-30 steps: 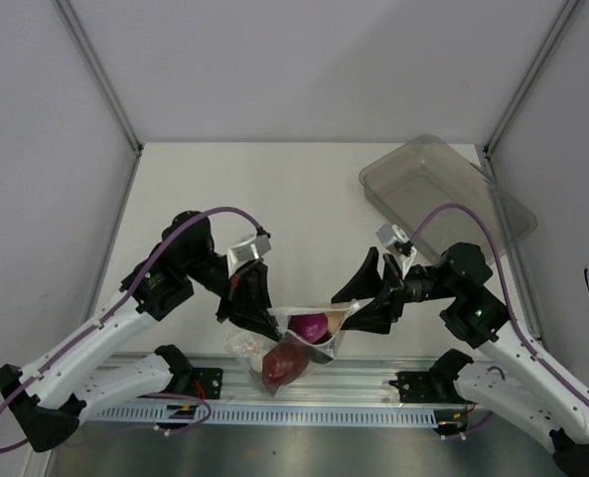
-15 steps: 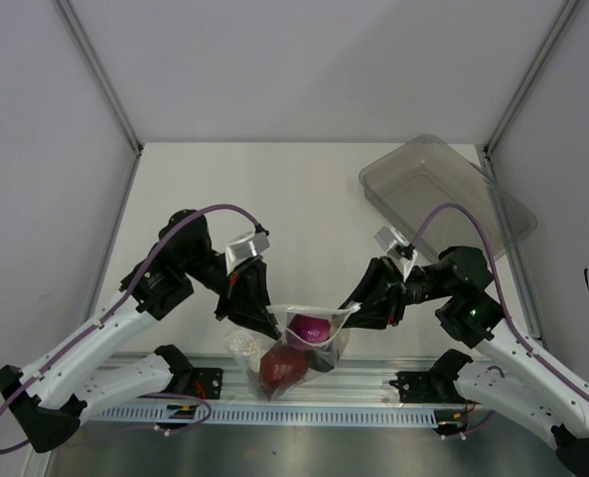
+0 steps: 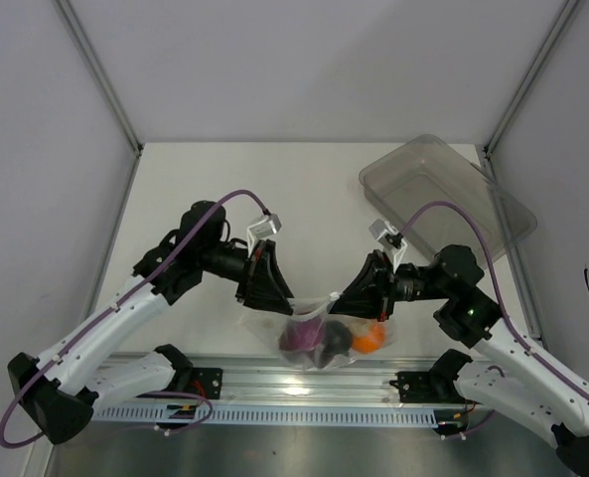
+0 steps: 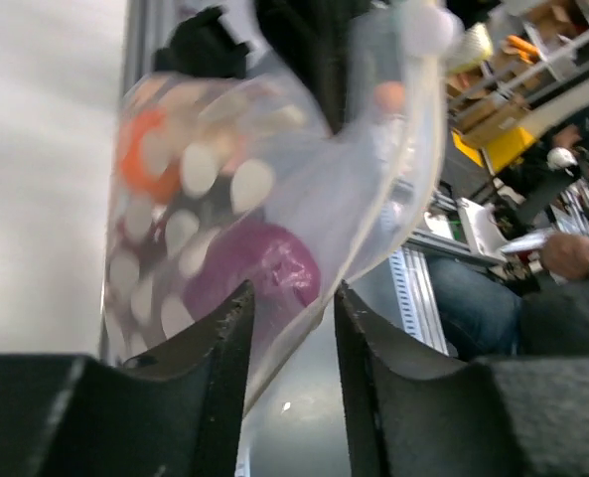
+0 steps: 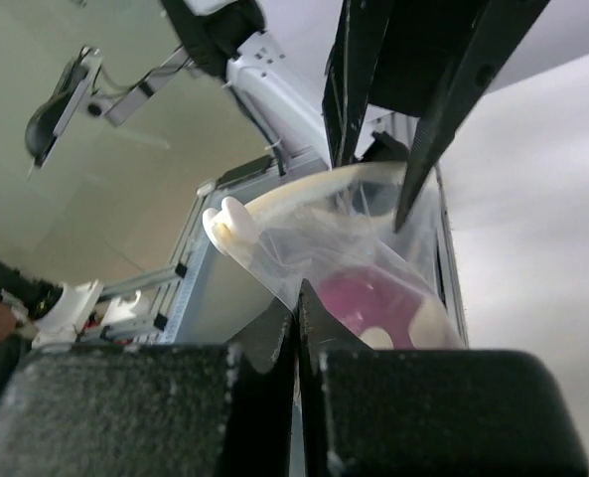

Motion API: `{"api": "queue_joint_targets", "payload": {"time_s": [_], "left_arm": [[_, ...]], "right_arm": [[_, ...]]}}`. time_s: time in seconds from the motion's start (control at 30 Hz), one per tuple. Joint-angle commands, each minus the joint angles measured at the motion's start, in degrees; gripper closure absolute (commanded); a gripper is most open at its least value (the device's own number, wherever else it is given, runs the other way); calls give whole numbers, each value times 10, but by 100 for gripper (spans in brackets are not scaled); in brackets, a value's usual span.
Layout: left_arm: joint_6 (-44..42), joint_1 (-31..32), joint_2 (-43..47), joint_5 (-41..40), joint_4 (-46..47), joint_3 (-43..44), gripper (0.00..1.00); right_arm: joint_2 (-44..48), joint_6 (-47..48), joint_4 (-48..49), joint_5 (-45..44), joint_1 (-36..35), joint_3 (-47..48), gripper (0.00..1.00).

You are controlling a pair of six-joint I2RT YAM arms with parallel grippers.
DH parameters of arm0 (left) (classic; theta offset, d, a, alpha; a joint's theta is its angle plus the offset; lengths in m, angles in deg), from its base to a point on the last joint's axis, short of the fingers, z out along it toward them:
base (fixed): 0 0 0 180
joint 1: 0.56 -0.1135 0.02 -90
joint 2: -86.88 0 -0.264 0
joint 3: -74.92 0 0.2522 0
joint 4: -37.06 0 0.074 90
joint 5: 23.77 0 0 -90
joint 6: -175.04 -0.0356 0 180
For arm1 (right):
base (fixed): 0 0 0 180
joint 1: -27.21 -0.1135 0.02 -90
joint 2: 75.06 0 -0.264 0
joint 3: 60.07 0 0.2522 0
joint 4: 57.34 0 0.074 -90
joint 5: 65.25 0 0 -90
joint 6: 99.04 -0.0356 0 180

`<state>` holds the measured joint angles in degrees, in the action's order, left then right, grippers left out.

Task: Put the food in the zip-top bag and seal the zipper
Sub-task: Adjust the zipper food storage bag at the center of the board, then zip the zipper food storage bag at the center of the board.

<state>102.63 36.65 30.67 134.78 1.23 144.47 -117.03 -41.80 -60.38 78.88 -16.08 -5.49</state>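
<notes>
Hanging over the desk's (image 3: 304, 199) near rail (image 3: 274, 378), the zip-top bag (image 3: 326, 320) holds the food (image 3: 301, 339). Your right gripper (image 3: 360, 304) is clamped tight on its rim; your left gripper (image 3: 286, 298) stands parted around the opposite rim. A clear bin (image 3: 443, 194) sits well apart, far right.

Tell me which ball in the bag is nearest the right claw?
The orange ball, at the right end of the bag, just below the right gripper; the dark ball and purple ball sit farther left.

I see the clear, crinkly bag (image 3: 319, 320) hanging mouth-up, its zipper (image 3: 314, 302) stretched along the top. Inside the bag sit a purple ball (image 3: 298, 340), dark plum (image 3: 332, 342) and orange ball (image 3: 368, 339).
</notes>
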Motion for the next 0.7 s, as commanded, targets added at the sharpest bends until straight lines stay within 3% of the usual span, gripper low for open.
{"api": "queue_joint_targets", "payload": {"time_s": [0.0, 0.03, 0.3, 0.53, 0.6, 0.67], "left_arm": [[-50, -10, -10, -89, -59, 9, 57], [-49, -9, -10, -97, -54, 3, 50], [-56, -9, 55, -154, 27, -31, 26], [-82, 12, 104, -188, 120, -40, 13], [-106, 43, 99, -230, 121, -39, 6], [-128, 75, 88, -289, 124, -39, 5]], "right_arm": [[15, -26, -2, -73, -3, -9, 100], [18, -30, 0, -83, -3, -26, 100], [-14, -52, -28, -182, 0, -58, 100], [-48, -77, -148, -226, -1, 3, 100], [-62, -86, -182, -235, -1, 40, 100], [-68, -97, -210, -241, -3, 58, 100]]}}
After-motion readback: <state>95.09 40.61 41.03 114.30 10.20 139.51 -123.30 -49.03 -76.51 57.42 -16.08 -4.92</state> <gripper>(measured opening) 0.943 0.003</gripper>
